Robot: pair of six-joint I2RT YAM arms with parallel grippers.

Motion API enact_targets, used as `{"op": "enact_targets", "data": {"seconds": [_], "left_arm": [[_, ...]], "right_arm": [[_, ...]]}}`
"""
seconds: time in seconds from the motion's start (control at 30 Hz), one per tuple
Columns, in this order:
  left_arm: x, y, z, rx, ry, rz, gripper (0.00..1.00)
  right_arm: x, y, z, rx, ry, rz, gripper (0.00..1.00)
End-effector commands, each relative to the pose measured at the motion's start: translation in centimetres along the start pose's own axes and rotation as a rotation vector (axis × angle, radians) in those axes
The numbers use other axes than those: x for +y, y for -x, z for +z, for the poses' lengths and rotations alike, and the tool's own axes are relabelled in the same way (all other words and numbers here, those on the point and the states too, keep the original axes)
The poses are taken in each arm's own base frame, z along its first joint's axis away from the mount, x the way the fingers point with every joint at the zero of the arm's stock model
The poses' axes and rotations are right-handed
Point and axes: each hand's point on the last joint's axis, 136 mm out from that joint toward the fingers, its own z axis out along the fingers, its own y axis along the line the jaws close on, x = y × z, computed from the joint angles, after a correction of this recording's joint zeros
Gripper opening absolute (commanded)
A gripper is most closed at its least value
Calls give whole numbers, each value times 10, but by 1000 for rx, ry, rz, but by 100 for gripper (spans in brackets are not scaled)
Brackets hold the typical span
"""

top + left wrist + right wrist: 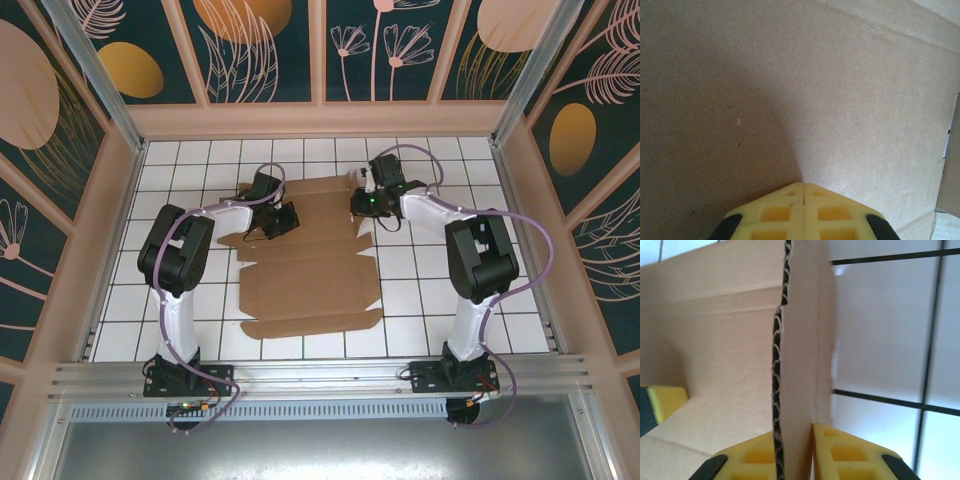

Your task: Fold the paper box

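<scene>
At the middle of the white-tiled desk (420,290), between the two arms: the paper box (310,270), brown cardboard, spread mostly flat with creases and side tabs showing. Near edge toward the arm bases, far edge up by the wrists.

At the far left part of the sheet, the left gripper (285,218) — clenched, with nothing between the fingers. From the left wrist, yellow fingertips (790,197) pressed together with only a hairline seam, pointing down at bare cardboard, a crease running across the upper right. Touching the sheet or just above it: cannot tell.

At the far right corner, the right gripper (358,200) — grasping the paper box by a flap. From the right wrist, that flap (805,340) standing upright on edge, corrugated core facing the camera, pinched at its lower end between the two yellow fingers. Left of it, more cardboard with a fold line; right of it, bare tiles and dark grout lines.
</scene>
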Motion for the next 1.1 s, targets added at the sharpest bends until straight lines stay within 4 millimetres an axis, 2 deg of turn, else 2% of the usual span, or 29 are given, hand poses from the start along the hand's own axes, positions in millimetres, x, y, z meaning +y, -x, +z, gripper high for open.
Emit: {"op": "enact_targets", "data": {"seconds": [0.0, 0.13, 0.33, 0.47, 0.6, 0.63, 0.97, 1.07], "left_arm": [[16, -12, 10, 33, 35, -25, 0], [15, -14, 12, 40, 27, -30, 0], [15, -14, 11, 39, 27, -27, 0], [15, -15, 11, 41, 24, -27, 0], [15, -14, 10, 39, 22, -25, 0], [14, -14, 10, 38, 20, -24, 0], [15, -14, 10, 39, 23, -26, 0], [17, -14, 10, 38, 26, -27, 0]], "right_arm": [[20, 2, -8, 12, -6, -48, 18], [32, -2, 3, 30, -15, -71, 21], [48, -10, 17, 47, -29, -116, 44], [46, -14, 24, 50, -49, -118, 58], [54, -20, 29, 74, 8, -123, 67], [57, -23, 32, 87, 29, -124, 72], [51, -39, 72, 157, 52, -91, 74], [41, -44, 80, 172, 35, -76, 75]]}}
